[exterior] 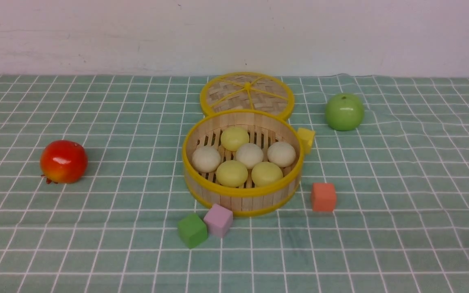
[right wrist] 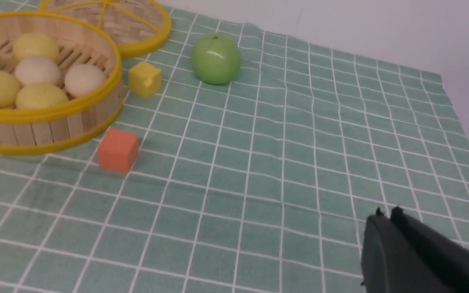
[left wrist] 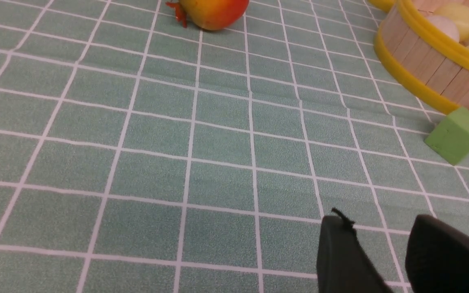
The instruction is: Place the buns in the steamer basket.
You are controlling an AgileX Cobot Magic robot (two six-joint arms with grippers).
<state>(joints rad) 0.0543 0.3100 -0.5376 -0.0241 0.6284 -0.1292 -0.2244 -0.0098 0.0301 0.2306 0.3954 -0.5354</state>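
The steamer basket (exterior: pixel 242 195) stands at the middle of the table, round, of light wooden slats with yellow rims. Several buns lie inside it, pale yellow ones (exterior: pixel 235 138) and beige-white ones (exterior: pixel 281 154) side by side. The right wrist view shows the basket (right wrist: pixel 47 130) with the buns (right wrist: pixel 39 95) in it. Neither arm appears in the front view. My left gripper (left wrist: pixel 377 221) hangs open over bare cloth, nothing between its fingers, with the basket (left wrist: pixel 421 65) some way off. My right gripper (right wrist: pixel 386 213) is shut and empty, over the cloth, far from the basket.
The woven lid (exterior: pixel 246 94) lies flat behind the basket. A red fruit (exterior: pixel 63 161) sits at the left, a green apple (exterior: pixel 344 111) at the back right. Cubes ring the basket: yellow (exterior: pixel 306 138), orange (exterior: pixel 323 197), pink (exterior: pixel 218 220), green (exterior: pixel 192 230).
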